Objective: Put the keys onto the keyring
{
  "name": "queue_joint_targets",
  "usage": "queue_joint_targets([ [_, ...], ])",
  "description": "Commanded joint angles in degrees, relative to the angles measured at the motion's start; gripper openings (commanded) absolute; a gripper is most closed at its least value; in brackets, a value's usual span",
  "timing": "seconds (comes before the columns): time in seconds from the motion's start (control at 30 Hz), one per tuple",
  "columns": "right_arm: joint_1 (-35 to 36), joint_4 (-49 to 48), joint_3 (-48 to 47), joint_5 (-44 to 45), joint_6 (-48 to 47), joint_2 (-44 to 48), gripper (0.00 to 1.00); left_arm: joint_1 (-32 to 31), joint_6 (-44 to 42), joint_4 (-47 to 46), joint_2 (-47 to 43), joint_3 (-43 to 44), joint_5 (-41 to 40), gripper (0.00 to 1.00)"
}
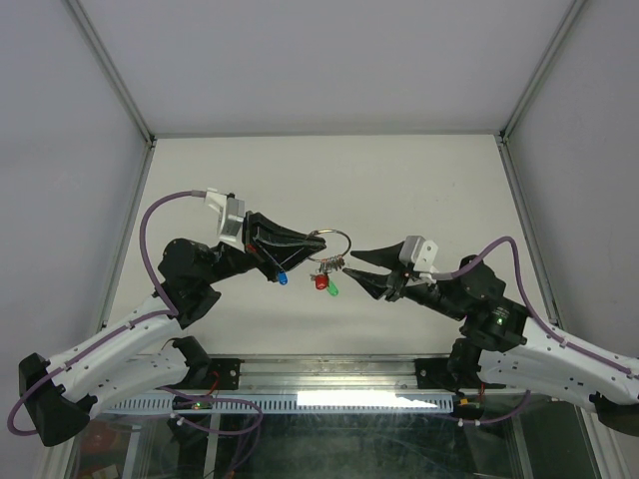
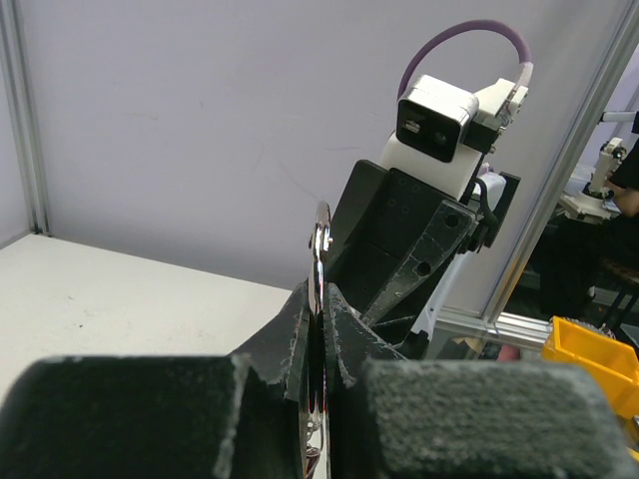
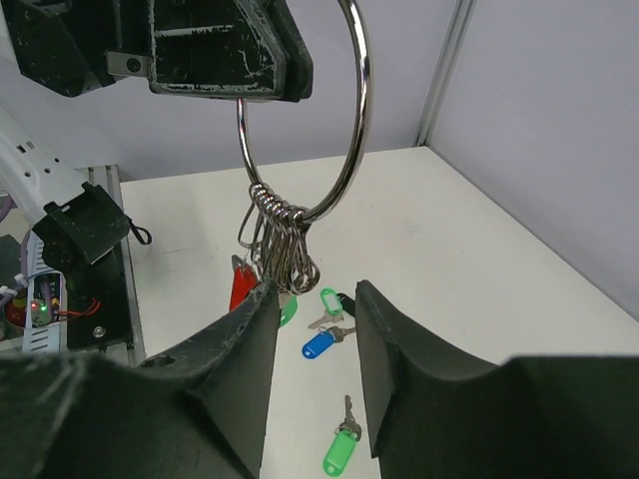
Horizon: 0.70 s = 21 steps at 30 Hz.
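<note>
- Left gripper (image 2: 318, 329) clamped hard on keyring (image 3: 355, 120); wire pinched edge-on btwn its pads, as L wrist view shows.
- Right gripper (image 3: 310, 339) spread partway, holding nothing; fingers (image 3: 240, 359) apart w/ a clear gap, tips just under the bunch of wire loops (image 3: 285, 249) at the ring's low point. Can't tell if one finger brushes that bunch.
- Red-capped key (image 3: 240, 287) dangles off the bunch, just past those tips.
- Table (image 1: 419, 190) pale, matte, below both grippers. Loose keys lie on it beyond the R fingertips: blue-capped key (image 3: 319, 345), green-capped key (image 3: 339, 454), plus small green tag (image 3: 327, 302) next to a dark one.
- Plain grey walls (image 1: 319, 60) on 3 sides, alu posts (image 3: 444, 70) at corners.
- Ring stands upright, gripped at its side, flat face twd R wrist cam, thin edge twd L wrist cam; hanging keys' long axis runs straight down.
</note>
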State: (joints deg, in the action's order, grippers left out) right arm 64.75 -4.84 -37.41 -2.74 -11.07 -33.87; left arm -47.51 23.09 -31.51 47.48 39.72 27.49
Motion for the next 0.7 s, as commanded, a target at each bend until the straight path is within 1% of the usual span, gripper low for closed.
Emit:
queue_joint_targets([
  [0.0, 0.0, -4.3, -2.8, 1.3, -0.7, 0.0, 0.39, 0.6, 0.2, -3.5, -0.5, 2.5, 0.5, 0.0],
  [0.23, 0.0, -4.5, -3.0, 3.4, -1.0, 1.2, 0.38, 0.5, -0.1, -3.0, -0.9, 2.4, 0.1, 0.0],
  [0.37, 0.0, -3.0, -3.6, 4.0, -0.9, 1.7, 0.37, 0.5, -0.2, -2.8, -1.1, 2.3, -0.5, 0.0],
  [0.53, 0.0, 1.5, -4.5, 1.7, 0.3, 1.4, 0.31, 0.5, -0.6, -2.5, -2.2, 1.9, -3.5, 0.0],
  [0.67, 0.1, 1.4, -3.8, -0.5, 1.5, 0.3, 0.29, 0.5, -0.7, -2.6, -2.9, 1.7, -5.6, 0.0],
])
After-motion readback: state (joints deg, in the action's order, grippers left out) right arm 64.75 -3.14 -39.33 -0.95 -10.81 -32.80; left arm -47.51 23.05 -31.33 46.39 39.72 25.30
